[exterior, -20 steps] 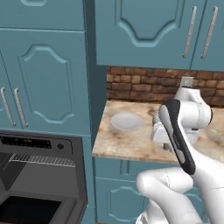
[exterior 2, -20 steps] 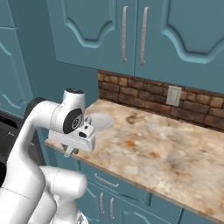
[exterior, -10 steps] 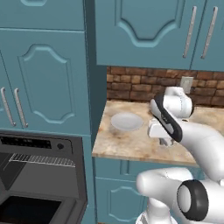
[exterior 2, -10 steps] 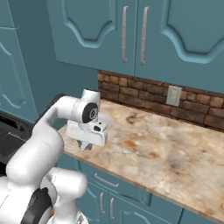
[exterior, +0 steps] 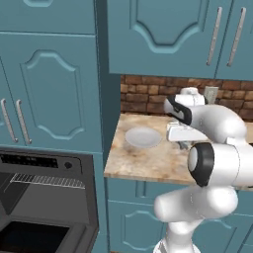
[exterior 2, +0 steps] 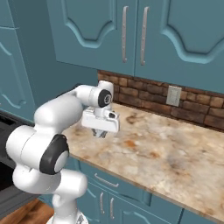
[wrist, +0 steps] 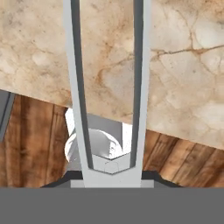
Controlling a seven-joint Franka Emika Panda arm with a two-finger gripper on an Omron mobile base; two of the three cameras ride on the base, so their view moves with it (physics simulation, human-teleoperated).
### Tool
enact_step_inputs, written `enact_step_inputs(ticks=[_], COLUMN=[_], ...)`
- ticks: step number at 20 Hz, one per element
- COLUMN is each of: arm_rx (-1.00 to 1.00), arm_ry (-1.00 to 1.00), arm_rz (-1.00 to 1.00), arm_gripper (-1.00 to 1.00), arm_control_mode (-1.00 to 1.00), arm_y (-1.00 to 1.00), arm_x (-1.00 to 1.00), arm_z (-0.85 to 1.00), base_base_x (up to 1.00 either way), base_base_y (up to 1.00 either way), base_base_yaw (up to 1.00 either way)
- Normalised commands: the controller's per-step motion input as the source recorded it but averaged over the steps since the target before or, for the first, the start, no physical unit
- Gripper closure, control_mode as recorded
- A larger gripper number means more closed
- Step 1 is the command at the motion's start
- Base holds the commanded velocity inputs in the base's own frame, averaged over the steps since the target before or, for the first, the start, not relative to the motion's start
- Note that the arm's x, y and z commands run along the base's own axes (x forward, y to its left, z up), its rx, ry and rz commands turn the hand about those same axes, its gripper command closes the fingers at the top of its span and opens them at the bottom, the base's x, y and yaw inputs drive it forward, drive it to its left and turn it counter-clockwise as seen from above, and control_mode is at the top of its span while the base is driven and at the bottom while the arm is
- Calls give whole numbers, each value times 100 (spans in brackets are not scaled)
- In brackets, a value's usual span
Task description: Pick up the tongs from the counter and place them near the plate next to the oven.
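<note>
I see the tool (exterior 2: pixel 101 132) clamped on the tongs (wrist: pixel 107 87) above the counter (exterior 2: pixel 166 148); its fingertips are hidden, and the plate (exterior: pixel 143 137) sits nearby.

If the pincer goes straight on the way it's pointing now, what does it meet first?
Most likely the counter. The pincer points down at bare marbled stone, holding the tongs across that line, so their tips would not touch first. The plate lies off to one side. Gap above the stone is unclear.

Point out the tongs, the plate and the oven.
tongs (wrist: pixel 74 87): hand view, on one of the two long metal arms.
plate (exterior: pixel 143 137): left base view, on its pale centre, lying on the counter.
oven (exterior: pixel 42 163): left base view, on the dark control strip.
</note>
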Motion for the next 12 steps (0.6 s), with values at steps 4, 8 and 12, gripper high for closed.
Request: enact_step_inputs(ticks=[4, 8, 12], arm_rx=[0, 3, 1], arm_ry=[-4, -15, -11], arm_rz=[0, -7, -7], arm_gripper=[100, 100, 100], arm_control_mode=[-100, -100, -100], arm_y=[-3, 9, 13], arm_x=[49, 38, 21], arm_z=[-36, -30, -6], base_base_x=[0, 0, 0], base_base_y=[0, 0, 0], base_base_yaw=[0, 0, 0])
